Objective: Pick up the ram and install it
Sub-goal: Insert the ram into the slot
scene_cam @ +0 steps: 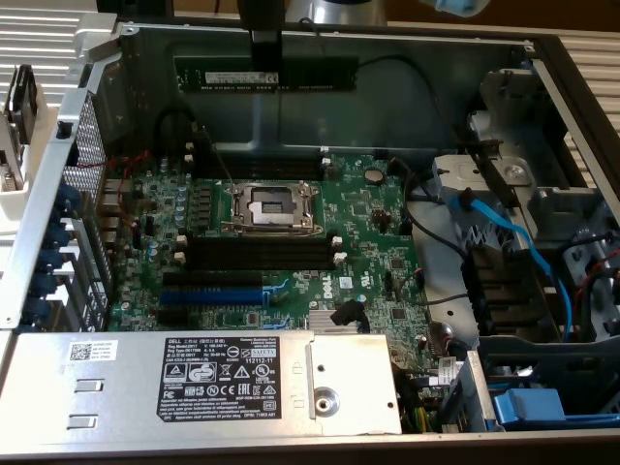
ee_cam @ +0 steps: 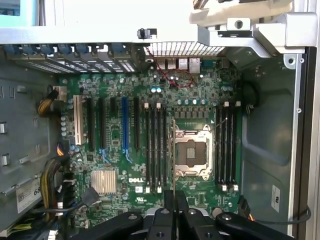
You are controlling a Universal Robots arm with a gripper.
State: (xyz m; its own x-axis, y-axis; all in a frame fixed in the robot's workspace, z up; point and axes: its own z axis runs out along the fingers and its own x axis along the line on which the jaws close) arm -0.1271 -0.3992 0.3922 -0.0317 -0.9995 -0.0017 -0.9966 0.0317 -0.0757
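The ram [scene_cam: 312,75] was a long, thin, flat stick, dark green-black w/ black chips and a whitish label strip. The gripper [scene_cam: 266,60] had black matte fingers. Its jaws stood nearly together, clamped on the ram approx. at its middle, so the stick reached out to both sides of them. It hung in the air, not in any slot. Below the jaws, well apart, lay the green motherboard [scene_cam: 368,223] w/ a square metal CPU socket [scene_cam: 279,206]. Black memory slots [scene_cam: 260,254] w/ white end clips ran beside the socket, inside a grey sheet-metal case [scene_cam: 407,87]
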